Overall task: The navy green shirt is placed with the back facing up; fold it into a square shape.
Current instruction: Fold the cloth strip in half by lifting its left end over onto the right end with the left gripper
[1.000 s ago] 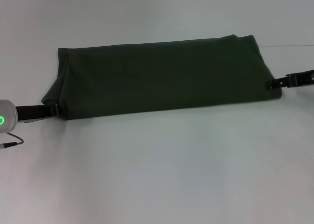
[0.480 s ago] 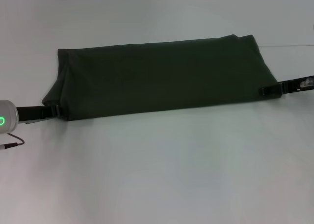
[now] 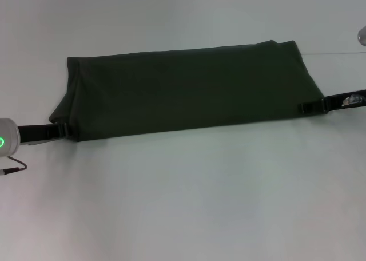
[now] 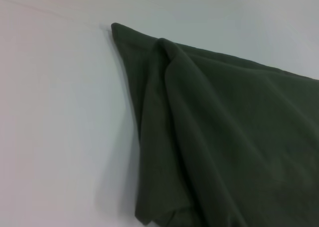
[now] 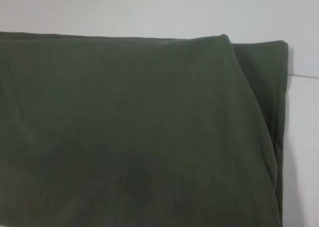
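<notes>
The navy green shirt (image 3: 189, 89) lies on the white table (image 3: 183, 204), folded into a long band that runs left to right. Its left end slopes down to a point. My left gripper (image 3: 64, 129) sits at that near left corner, touching the fabric edge. From the right, my right gripper (image 3: 309, 107) reaches in over the shirt's near right corner, its black tip lying over the cloth. In the left wrist view the shirt (image 4: 224, 137) shows a creased, layered corner. The right wrist view is filled by the shirt (image 5: 129, 127), smooth, with a doubled edge.
The left arm's white wrist with a green light (image 3: 4, 139) and a thin cable (image 3: 12, 168) are at the table's left edge. A small grey object (image 3: 362, 35) shows at the far right edge. Bare table surface lies in front of and behind the shirt.
My right gripper has slid leftward from just outside the shirt's right near corner to over the fabric. The left gripper and the shirt have barely moved.
</notes>
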`<state>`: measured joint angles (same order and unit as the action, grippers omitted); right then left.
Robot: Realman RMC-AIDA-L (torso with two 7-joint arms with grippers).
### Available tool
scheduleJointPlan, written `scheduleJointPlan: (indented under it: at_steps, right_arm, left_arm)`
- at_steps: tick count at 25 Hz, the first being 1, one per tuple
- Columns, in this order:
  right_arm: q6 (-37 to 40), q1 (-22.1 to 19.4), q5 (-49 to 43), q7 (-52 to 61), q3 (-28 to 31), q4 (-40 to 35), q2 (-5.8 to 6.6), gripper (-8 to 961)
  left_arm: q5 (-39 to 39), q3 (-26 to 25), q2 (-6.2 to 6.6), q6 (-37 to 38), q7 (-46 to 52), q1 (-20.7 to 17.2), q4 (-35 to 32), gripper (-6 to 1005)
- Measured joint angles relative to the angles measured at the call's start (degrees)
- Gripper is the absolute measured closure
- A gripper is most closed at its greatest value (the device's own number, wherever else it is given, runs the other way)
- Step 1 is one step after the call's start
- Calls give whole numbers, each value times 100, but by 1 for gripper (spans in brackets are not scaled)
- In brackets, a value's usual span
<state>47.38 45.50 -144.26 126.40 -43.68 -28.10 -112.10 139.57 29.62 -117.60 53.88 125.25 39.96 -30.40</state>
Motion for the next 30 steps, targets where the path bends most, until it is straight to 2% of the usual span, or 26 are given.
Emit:
scheduleJointPlan:
  at_steps: [4, 24, 29, 30]
  right_arm:
    - [-137, -3, 12, -79, 0, 23, -54, 96]
    - [-362, 45, 9, -222, 0, 235, -95, 112]
    - [-370, 46, -5, -222, 0, 235, -100, 316]
    - [-372, 46, -5, -222, 0, 235, -100, 327]
  left_arm:
    - [0, 0, 0, 0, 0, 0, -9, 997]
    - [0, 0, 10, 9, -5, 29, -1, 997]
    - [0, 0, 10, 9, -7, 29, -4, 997]
    - [0, 0, 9, 8, -8, 29, -5, 997]
